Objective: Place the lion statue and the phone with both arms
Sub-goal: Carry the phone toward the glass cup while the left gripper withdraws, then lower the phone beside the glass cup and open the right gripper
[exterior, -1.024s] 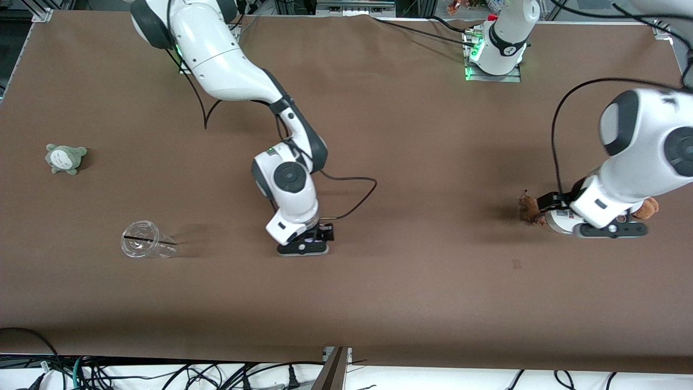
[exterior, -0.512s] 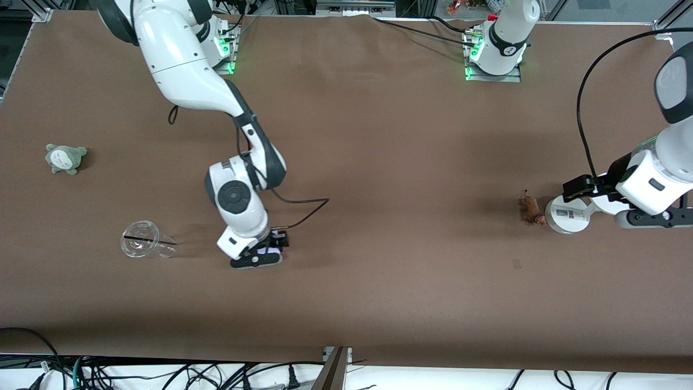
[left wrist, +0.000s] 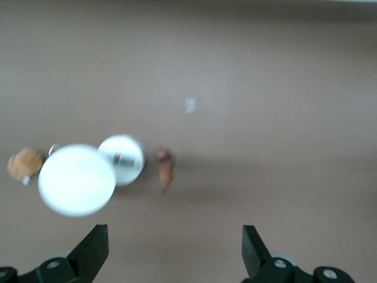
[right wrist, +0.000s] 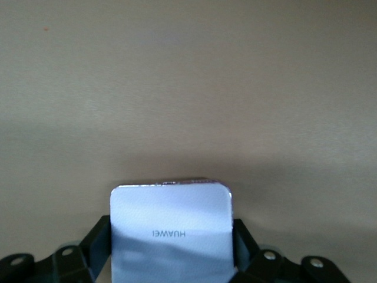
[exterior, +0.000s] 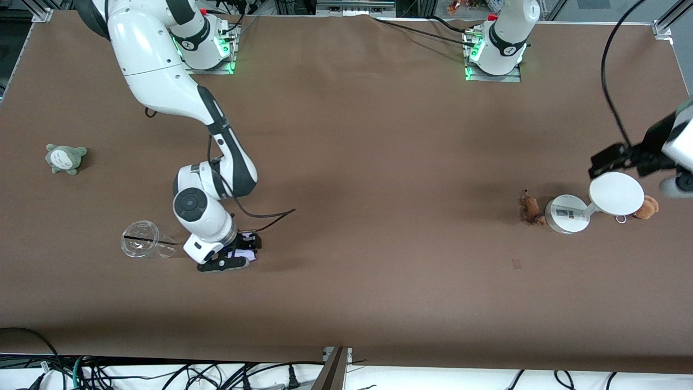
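The lion statue (exterior: 529,209) lies on the brown table, touching nothing, beside the white stand's base; it also shows in the left wrist view (left wrist: 165,168). My left gripper (exterior: 674,187) is up in the air over the left arm's end of the table, open and empty (left wrist: 174,253). My right gripper (exterior: 227,260) is low over the table beside the clear cup, shut on the pale lavender phone (exterior: 247,253). The right wrist view shows the phone (right wrist: 171,227) held by its edges between the fingers (right wrist: 100,236).
A white stand with a round base (exterior: 566,214) and disc top (exterior: 616,194) is by the lion. An orange-brown plush (exterior: 647,207) lies beside it. A clear cup (exterior: 143,246) stands upright. A grey-green plush (exterior: 65,158) lies toward the right arm's end.
My right gripper has carried the phone toward the right arm's end, up to the cup. My left gripper has risen away from the lion and stand, uncovering the disc.
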Action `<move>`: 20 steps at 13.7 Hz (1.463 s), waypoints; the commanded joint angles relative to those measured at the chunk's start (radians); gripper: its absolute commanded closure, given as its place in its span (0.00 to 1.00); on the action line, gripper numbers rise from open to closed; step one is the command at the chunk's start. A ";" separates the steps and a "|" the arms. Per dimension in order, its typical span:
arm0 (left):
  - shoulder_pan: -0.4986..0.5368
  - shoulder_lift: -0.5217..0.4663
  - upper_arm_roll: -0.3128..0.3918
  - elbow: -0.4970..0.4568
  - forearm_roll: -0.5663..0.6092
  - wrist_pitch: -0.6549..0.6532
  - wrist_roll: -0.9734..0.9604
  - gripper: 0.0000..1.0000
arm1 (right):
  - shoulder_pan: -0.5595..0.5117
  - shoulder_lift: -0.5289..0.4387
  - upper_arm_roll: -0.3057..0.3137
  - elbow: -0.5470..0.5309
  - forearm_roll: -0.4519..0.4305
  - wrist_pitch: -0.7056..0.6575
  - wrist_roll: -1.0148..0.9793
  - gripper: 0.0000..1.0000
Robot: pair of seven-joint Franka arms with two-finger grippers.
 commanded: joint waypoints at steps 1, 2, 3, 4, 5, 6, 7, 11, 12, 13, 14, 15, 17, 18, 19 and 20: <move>-0.020 -0.079 0.046 -0.085 -0.015 -0.030 0.008 0.00 | -0.032 -0.043 0.012 -0.069 0.031 0.014 -0.071 0.54; -0.020 -0.079 0.049 -0.084 -0.015 -0.030 0.012 0.00 | -0.044 -0.051 0.012 -0.083 0.035 0.016 -0.086 0.54; -0.027 -0.082 0.049 -0.084 -0.015 -0.030 0.007 0.00 | -0.053 -0.065 0.012 -0.101 0.037 0.016 -0.109 0.54; -0.034 -0.087 0.049 -0.091 -0.015 -0.030 0.004 0.00 | -0.067 -0.079 0.012 -0.112 0.046 0.016 -0.138 0.54; -0.036 -0.087 0.050 -0.092 -0.015 -0.030 0.005 0.00 | -0.078 -0.083 0.012 -0.123 0.057 0.016 -0.164 0.54; -0.042 -0.085 0.050 -0.092 -0.015 -0.030 0.005 0.00 | -0.087 -0.083 0.012 -0.125 0.072 0.016 -0.184 0.54; -0.042 -0.076 0.049 -0.089 -0.015 -0.031 0.004 0.00 | -0.093 -0.082 0.012 -0.125 0.090 0.016 -0.203 0.54; -0.034 -0.054 0.043 -0.075 -0.015 -0.033 0.008 0.00 | -0.093 -0.086 0.014 -0.123 0.113 0.008 -0.198 0.25; -0.030 -0.054 0.043 -0.075 -0.015 -0.033 0.010 0.00 | -0.093 -0.094 0.014 -0.122 0.113 0.005 -0.201 0.12; -0.027 -0.054 0.043 -0.075 -0.017 -0.033 0.012 0.00 | -0.092 -0.112 0.014 -0.122 0.113 -0.007 -0.201 0.06; -0.025 -0.054 0.044 -0.075 -0.017 -0.031 0.012 0.00 | -0.089 -0.138 0.015 -0.117 0.113 -0.047 -0.195 0.04; -0.025 -0.054 0.044 -0.075 -0.017 -0.031 0.013 0.00 | -0.084 -0.163 0.015 -0.115 0.113 -0.089 -0.175 0.04; -0.027 -0.053 0.044 -0.072 -0.017 -0.031 0.012 0.00 | -0.080 -0.236 0.015 -0.117 0.112 -0.194 -0.146 0.04; -0.027 -0.053 0.043 -0.072 -0.017 -0.031 0.012 0.00 | -0.074 -0.282 0.014 -0.115 0.107 -0.272 -0.119 0.04; -0.027 -0.053 0.043 -0.072 -0.017 -0.031 0.013 0.00 | -0.063 -0.334 0.012 -0.115 0.097 -0.348 -0.091 0.03; -0.027 -0.053 0.043 -0.072 -0.017 -0.031 0.013 0.00 | -0.057 -0.380 0.010 -0.115 0.092 -0.419 -0.068 0.01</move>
